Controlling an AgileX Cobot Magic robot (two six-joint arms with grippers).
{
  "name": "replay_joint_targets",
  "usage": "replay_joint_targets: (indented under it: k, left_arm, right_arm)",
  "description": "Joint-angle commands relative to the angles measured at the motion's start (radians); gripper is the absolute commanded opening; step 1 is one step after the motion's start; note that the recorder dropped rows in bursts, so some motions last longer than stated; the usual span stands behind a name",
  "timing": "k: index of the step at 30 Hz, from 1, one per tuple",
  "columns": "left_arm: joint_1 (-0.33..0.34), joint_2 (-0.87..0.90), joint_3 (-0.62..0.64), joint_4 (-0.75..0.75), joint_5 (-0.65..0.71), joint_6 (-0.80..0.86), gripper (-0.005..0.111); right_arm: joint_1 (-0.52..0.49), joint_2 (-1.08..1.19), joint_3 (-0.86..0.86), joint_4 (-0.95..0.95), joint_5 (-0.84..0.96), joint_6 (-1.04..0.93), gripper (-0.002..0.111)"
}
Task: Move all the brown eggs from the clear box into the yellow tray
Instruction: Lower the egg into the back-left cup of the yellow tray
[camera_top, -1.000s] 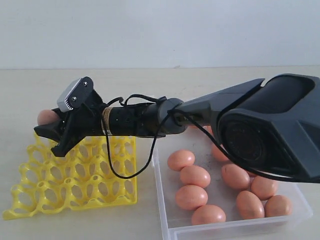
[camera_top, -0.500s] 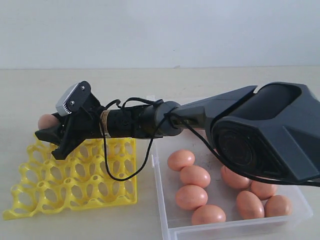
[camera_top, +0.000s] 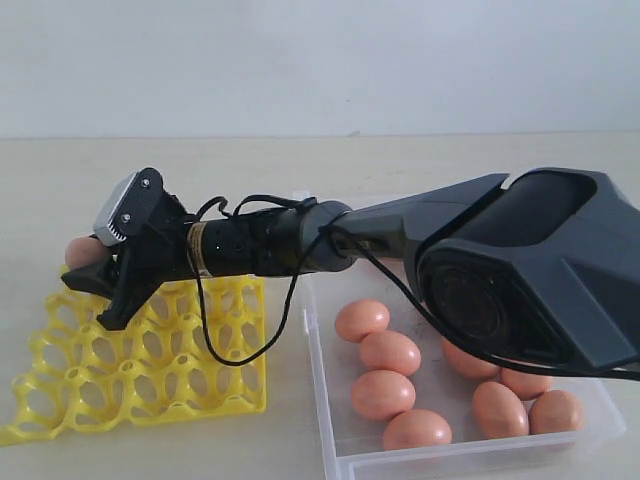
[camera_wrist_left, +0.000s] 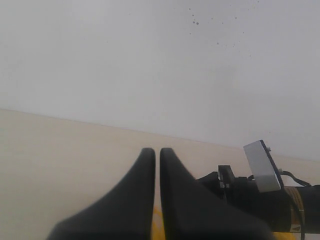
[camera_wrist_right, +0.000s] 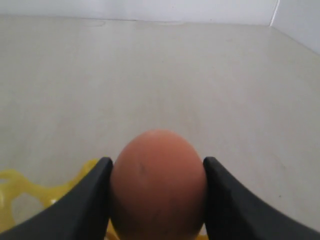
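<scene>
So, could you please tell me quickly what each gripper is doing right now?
Left gripper: shut, holding nothing.
Right gripper: shut on a brown egg.

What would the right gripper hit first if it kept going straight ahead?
Likely only bare table: the right gripper, clasping a brown egg, points out past the corner of the yellow tray. Depth is hard to judge.

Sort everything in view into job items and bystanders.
Job: right gripper, gripping one brown egg; other brown eggs in the clear box; yellow tray.
Bystanders: left gripper, shut and empty; table; wall.
</scene>
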Motion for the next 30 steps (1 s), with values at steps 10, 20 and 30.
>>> replay_joint_targets:
  k: [10, 20, 30]
  left_arm:
    - [-0.006, 0.004, -0.004, 0.002, -0.007, -0.001, 0.004]
    - [-0.006, 0.004, -0.004, 0.002, -0.007, -0.001, 0.004]
    - [-0.006, 0.004, -0.004, 0.002, -0.007, -0.001, 0.004]
  right_arm:
    - [0.002, -0.005, -0.015, 0.081, -0.052, -0.031, 0.000]
    - [0.004, -0.005, -0.015, 0.074, 0.003, -0.069, 0.000]
    - [0.006, -0.005, -0.028, 0.081, -0.001, -0.069, 0.000]
